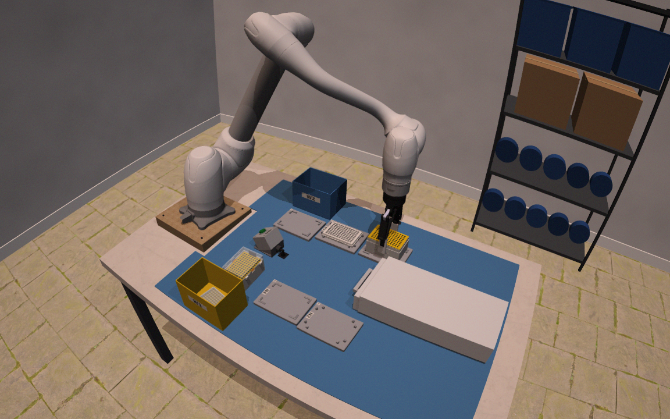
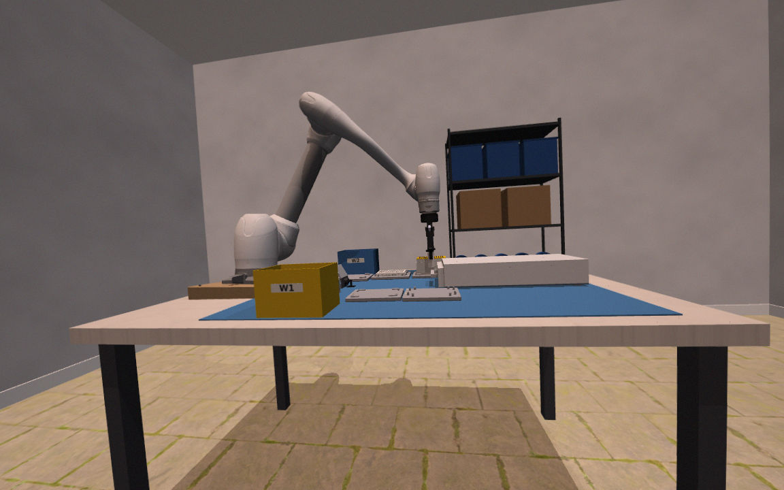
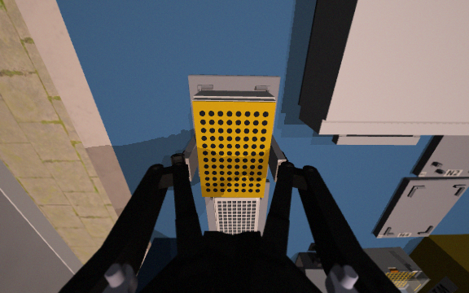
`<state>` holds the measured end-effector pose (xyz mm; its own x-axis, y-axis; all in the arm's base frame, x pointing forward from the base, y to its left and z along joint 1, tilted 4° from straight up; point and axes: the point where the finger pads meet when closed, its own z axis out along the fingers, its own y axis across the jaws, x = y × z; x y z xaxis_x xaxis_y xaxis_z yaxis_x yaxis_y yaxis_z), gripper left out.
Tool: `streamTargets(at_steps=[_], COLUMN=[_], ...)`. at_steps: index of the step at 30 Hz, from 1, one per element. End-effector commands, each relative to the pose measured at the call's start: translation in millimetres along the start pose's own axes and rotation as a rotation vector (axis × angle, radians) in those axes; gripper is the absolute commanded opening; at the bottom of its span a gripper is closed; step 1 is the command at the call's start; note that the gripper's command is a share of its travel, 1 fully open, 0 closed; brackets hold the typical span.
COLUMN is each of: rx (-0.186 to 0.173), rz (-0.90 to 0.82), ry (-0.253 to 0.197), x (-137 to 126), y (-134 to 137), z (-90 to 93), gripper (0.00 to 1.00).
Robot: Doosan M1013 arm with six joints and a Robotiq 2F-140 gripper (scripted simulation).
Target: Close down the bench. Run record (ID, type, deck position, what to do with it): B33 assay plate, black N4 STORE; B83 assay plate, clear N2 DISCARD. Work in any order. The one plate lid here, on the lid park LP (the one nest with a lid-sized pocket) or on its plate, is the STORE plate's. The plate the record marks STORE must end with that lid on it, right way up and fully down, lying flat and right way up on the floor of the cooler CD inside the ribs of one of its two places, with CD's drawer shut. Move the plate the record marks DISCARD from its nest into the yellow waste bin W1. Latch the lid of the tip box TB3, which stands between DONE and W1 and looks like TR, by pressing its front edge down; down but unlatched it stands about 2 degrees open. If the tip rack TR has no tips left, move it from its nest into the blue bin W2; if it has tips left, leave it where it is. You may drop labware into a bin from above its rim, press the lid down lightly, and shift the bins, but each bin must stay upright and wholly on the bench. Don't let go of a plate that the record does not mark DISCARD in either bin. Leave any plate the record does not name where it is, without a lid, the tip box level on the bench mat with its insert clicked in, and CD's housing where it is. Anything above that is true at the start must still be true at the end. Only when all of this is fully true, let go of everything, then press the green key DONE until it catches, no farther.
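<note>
Wrist view, tip rack TR (image 3: 234,150) clamped within end effector (image 3: 234,163)

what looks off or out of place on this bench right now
Nothing is spilled or damaged. One thing stands out: a clear plate lies inside yellow bin W1, not in a nest. The gripper is shut on the tip rack.

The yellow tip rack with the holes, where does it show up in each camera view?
Top: the tip rack sits mid-bench, gripped by the gripper, just behind the long white box.
Exterior: the rack is mostly hidden, left of the white box.
Wrist: the rack fills the centre between the fingers.
Shared landmark: the white box.
</note>
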<state>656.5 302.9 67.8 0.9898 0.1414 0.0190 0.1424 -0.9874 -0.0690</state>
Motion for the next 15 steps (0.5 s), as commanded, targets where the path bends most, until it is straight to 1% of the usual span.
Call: streamTargets(at_steps=[1,4,15], rx=[0.000,0.000,0.000], rz=[0.000,0.000,0.000], ry=[0.000,0.000,0.000], x=[0,0,0], y=[0,0,0], z=[-2.3,-3.7,-18.3], gripper=[0.00,0.00,0.00])
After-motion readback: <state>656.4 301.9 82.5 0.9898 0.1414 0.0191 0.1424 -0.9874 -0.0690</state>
